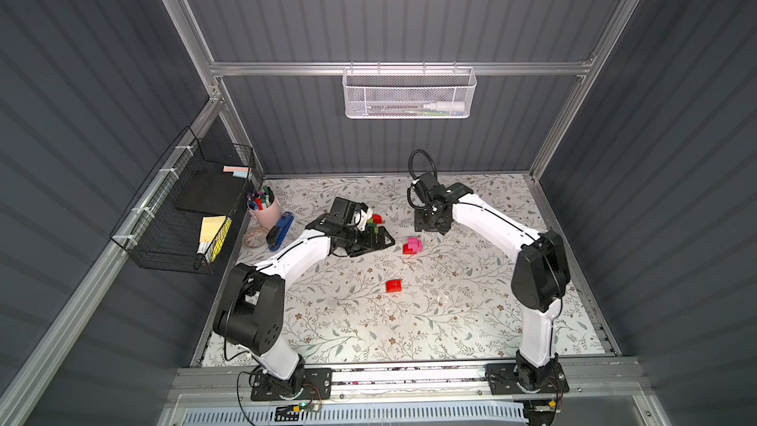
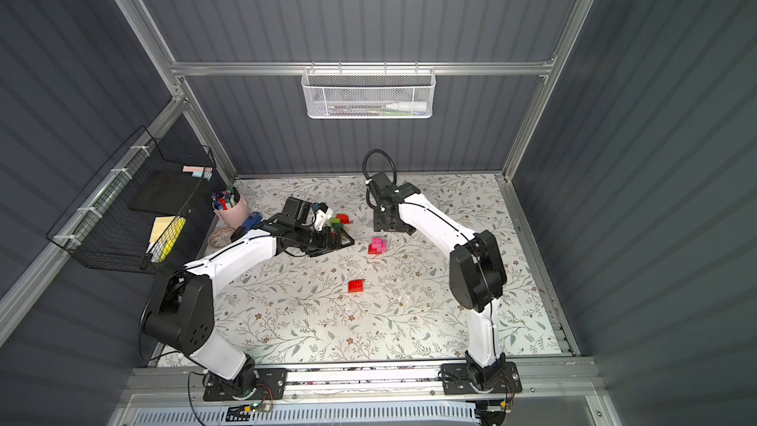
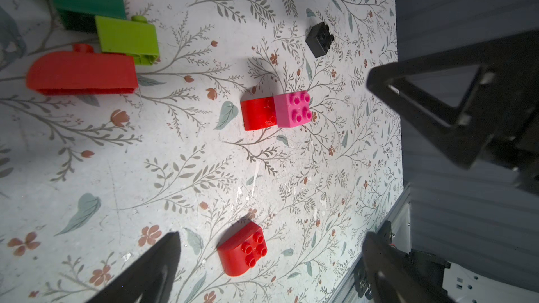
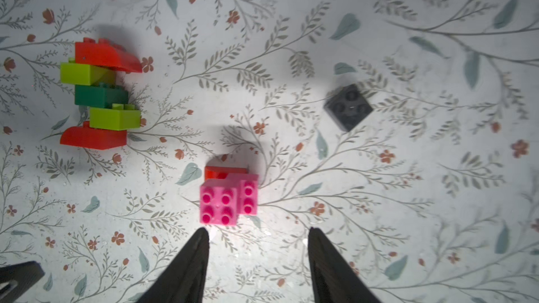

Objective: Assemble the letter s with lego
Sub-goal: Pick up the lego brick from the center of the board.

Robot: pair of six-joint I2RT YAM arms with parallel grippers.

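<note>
A joined lego stack of red, lime green, dark green, lime green and red bricks [image 4: 99, 94] lies on its side on the floral mat; it shows in a top view [image 1: 373, 221] right by my left gripper [image 1: 379, 239]. That gripper [image 3: 271, 236] is open and empty, with a loose red brick [image 3: 242, 249] [image 1: 394, 285] on the mat in front of its jaws. Pink bricks joined to a red one [image 4: 227, 196] [image 1: 411, 245] sit mid-mat. My right gripper [image 4: 258, 230] [image 1: 432, 227] hangs just above them, open with nothing between its fingers. A black brick [image 4: 348, 106] [image 3: 320, 39] lies apart from the others.
A pink cup of pens [image 1: 264, 206], a blue stapler [image 1: 280, 229] and a small round dish [image 1: 254, 237] stand at the mat's left edge. A black wire basket [image 1: 184, 206] hangs on the left wall, a white mesh basket [image 1: 409, 94] on the back rail.
</note>
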